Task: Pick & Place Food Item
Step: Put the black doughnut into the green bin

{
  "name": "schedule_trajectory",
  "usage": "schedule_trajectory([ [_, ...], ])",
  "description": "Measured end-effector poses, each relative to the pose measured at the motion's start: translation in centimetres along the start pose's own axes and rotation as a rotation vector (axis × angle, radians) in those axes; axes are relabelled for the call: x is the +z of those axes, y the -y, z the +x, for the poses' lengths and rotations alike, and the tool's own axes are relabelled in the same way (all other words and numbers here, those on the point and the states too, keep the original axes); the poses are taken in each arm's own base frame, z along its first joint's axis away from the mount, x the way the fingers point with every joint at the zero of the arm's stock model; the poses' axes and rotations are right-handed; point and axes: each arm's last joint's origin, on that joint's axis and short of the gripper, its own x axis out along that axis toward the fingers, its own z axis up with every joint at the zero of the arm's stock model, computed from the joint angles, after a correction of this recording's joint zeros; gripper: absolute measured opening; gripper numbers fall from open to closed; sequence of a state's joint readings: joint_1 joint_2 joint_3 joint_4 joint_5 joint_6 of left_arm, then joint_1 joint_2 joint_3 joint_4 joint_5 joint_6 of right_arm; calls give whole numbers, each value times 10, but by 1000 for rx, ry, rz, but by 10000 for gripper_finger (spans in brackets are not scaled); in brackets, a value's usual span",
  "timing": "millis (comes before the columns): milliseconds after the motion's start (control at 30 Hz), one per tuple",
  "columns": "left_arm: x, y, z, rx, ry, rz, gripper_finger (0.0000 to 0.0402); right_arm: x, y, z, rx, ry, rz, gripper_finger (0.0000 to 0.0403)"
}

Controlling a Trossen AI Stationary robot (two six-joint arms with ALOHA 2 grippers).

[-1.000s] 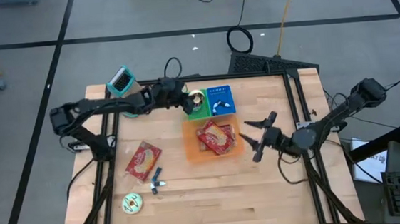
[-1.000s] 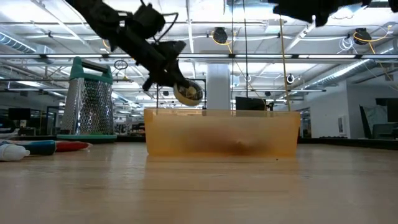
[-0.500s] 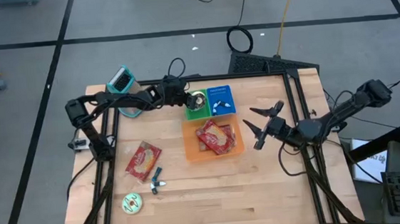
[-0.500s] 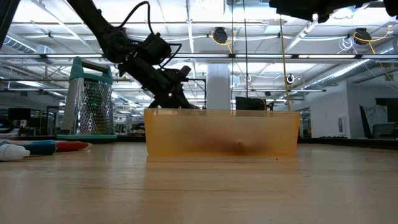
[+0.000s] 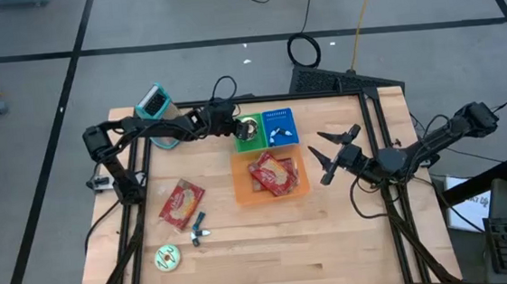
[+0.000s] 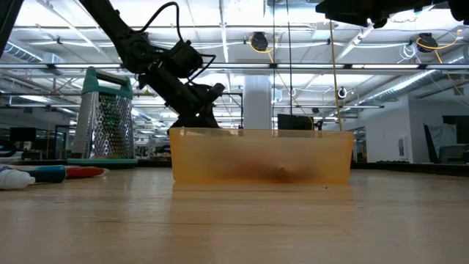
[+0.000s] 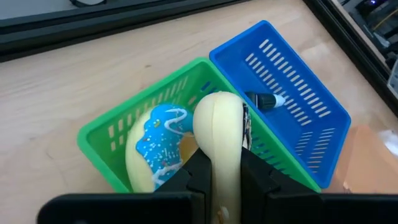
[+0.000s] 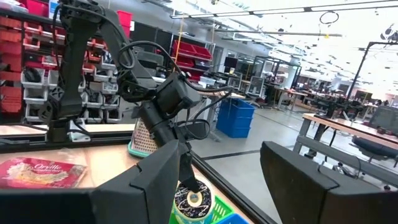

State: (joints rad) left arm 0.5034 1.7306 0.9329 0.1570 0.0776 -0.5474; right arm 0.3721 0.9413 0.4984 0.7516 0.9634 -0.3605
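Nearest the front edge of the wooden surface [image 5: 271, 249], well in front of the orange bin [image 5: 243, 191], lies a green-frosted donut [image 5: 166, 256], with a small dark clip-like thing [image 5: 197, 228] just behind it and a red snack packet [image 5: 181, 204] a little farther back, to the left of the orange bin. The orange bin itself holds two more red packets, one lying over the other; in the low view its translucent wall [image 6: 260, 154] fills the middle ground.

To the right of the orange bin, the right end effector [image 5: 331, 152] hovers above the surface with its fingers spread wide and nothing between them.

Directly behind the orange bin sit a green basket [image 7: 106, 134] and a blue basket [image 7: 292, 99], touching side by side. The blue basket holds a small dark-and-white item [image 7: 264, 101] that is too small to identify. The left end effector [image 7: 216, 177] reaches down into the green basket, its fingers clamped narrowly on a cream-coloured donut [image 7: 219, 134] held on edge. That donut leans against a blue-frosted donut [image 7: 155, 146] already lying in the green basket.

Farther left of the green basket, at the back of the surface, stands a box grater with a teal top [image 5: 153, 103].
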Motion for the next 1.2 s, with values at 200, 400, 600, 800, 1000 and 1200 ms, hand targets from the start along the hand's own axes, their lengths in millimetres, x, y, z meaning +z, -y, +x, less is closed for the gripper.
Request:
schedule_trajectory([
  [200, -1, 1, 0, -2, -1, -11, 44, 0, 0, 0, 0, 0, 10, 212],
  [400, 0, 3, 0, 0, 22, -56, 44, 0, 0, 0, 1, 0, 38, 212],
  [600, -3, 7, 1, 18, 26, -81, 44, 0, 0, 0, 0, 2, 41, 212],
  [800, -4, 7, 1, 33, 27, -99, 44, 1, 0, 0, 0, 4, 44, 212],
  [1000, -10, 5, 14, 33, 37, -145, 44, 1, 0, 0, 0, 5, 45, 210],
  [1200, -12, 3, 19, 39, 43, -146, 44, 1, -1, 0, 14, 9, 66, 208],
])
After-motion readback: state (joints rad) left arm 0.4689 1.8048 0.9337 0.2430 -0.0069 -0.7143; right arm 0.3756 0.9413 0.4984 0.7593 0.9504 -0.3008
